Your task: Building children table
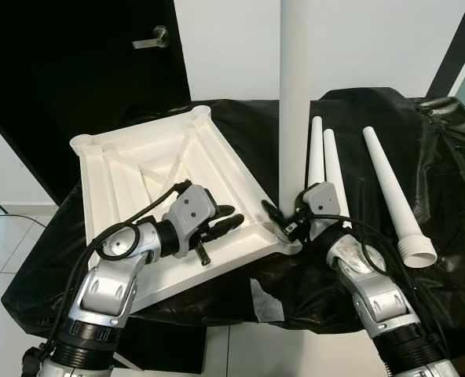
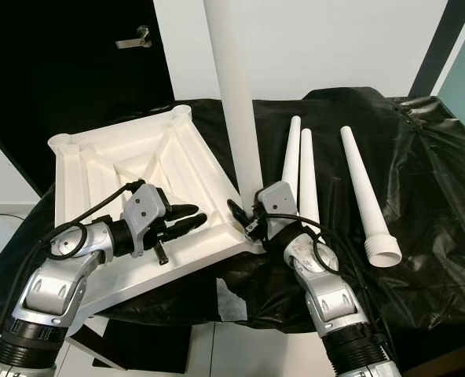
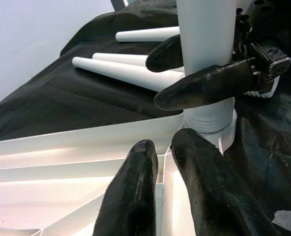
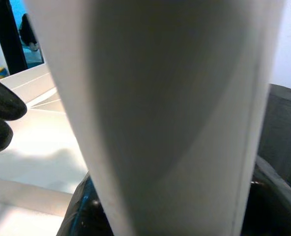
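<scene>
The upturned white tabletop (image 1: 150, 161) lies underside up on the black sheet (image 1: 452, 196), one corner tipped toward the robot at about five o'clock. The left gripper (image 1: 221, 224) hovers above the ribbed tray of that underside, its two black fingers (image 3: 135, 191) close together with only a thin gap, gripping nothing and pointing toward three o'clock at the near corner socket (image 3: 209, 128).

At that socket stands the upright leg (image 1: 297, 94), long axis vertical, its threaded foot seated in the collar. The right gripper (image 1: 283, 220) is clamped around the leg just above the collar, one finger (image 3: 209, 83) on each side of the tube. So the leg sits directly at the right claw, and lies at three o'clock from the left claw, near but apart. The right arm is plainly the nearer one, already on the part.

From the wrist picture the thread looks mostly down in the collar, though I cannot tell whether it is fully home. My judgement is that the coming move is a turn about that vertical axis, with the left claw steadying the tabletop against the twist.

Further right, at one to two o'clock from the socket, three spare legs (image 1: 389, 184) lie flat, long axes running away from the robot, wide ends nearest.
</scene>
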